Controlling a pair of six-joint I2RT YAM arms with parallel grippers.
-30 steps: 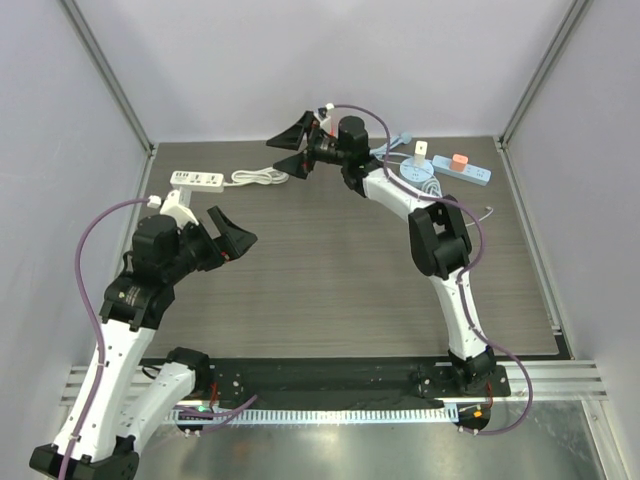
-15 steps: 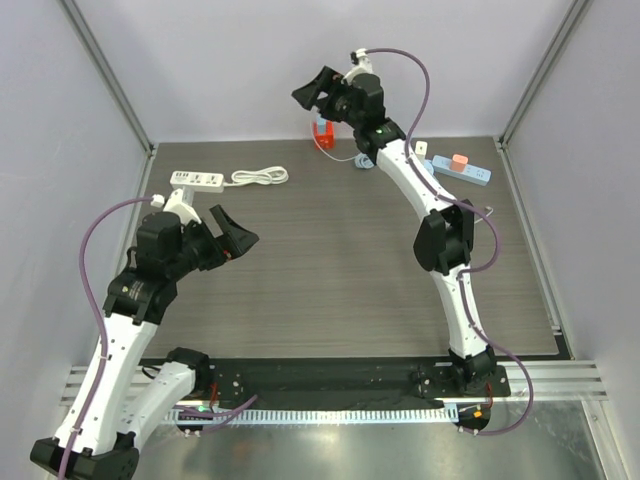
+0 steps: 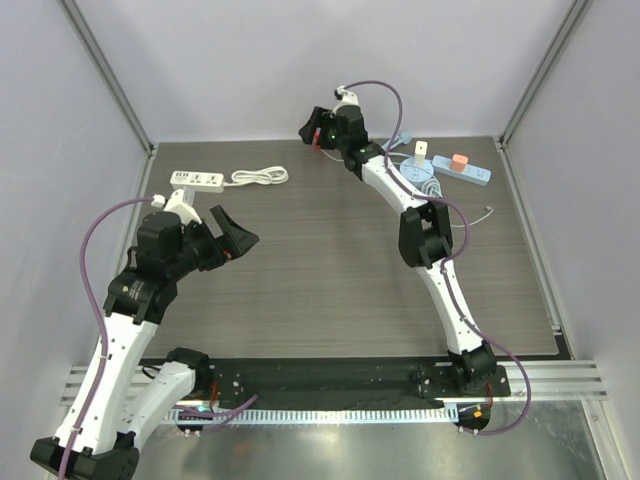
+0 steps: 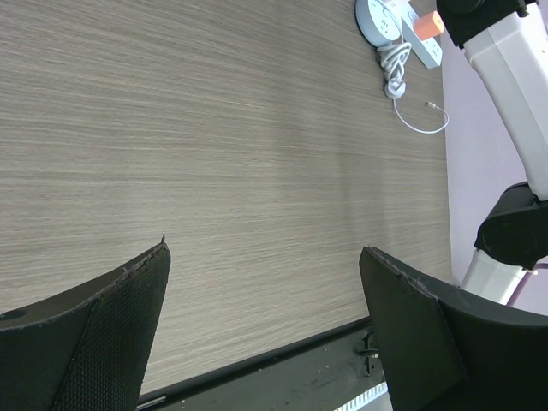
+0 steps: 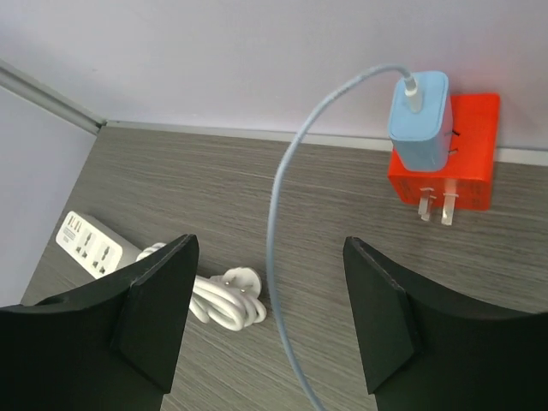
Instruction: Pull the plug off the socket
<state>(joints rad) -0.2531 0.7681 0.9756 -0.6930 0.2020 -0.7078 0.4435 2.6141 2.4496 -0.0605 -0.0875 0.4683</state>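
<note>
A light-blue plug [image 5: 419,120] with a light-blue cable [image 5: 278,240] sits in a red socket block [image 5: 467,154] that lies against the back wall, two metal prongs pointing towards me. My right gripper [image 5: 270,244] is open and empty, short of the block, with the cable running between its fingers. In the top view the right gripper [image 3: 314,127] is at the back wall and covers most of the block. My left gripper [image 3: 236,235] is open and empty above the left of the table; it also shows in the left wrist view [image 4: 265,248].
A white power strip [image 3: 197,179] with a coiled white cord [image 3: 260,177] lies at the back left. A round light-blue socket [image 3: 415,172] with a white plug on it and a blue power strip [image 3: 470,172] holding an orange plug [image 3: 459,161] lie at the back right.
My right arm swung from high over the table to the back wall, then dropped lower in front of the red block. The left arm has barely moved.
</note>
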